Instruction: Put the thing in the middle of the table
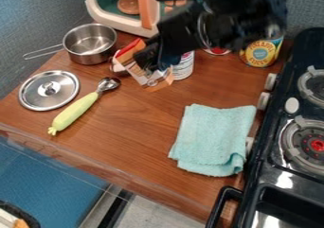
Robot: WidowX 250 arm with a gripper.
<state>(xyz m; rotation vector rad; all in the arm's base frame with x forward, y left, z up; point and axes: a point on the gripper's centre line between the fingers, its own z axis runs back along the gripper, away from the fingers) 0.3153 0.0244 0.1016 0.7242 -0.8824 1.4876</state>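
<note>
Black two-finger gripper [152, 62]: fingers clasping tilted orange-and-white cardboard carton [150, 81] near metal pot [90, 44] | Step: apparently carton grasped, placement ahead | Next: carry toward middle of brown wooden table [140, 116], lower gently, release

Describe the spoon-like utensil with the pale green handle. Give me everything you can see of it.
The spoon-like utensil with the pale green handle has a shiny, rounded, silvery metal head on a short metal neck. Its handle is thick and smooth, apparently plastic, with a knobbly tip. It lies flat on the brown wood-look table, slanting in view from the tip at lower left to the head at upper right. It is just beside the round silvery metal lid; whether they touch is unclear.
</note>
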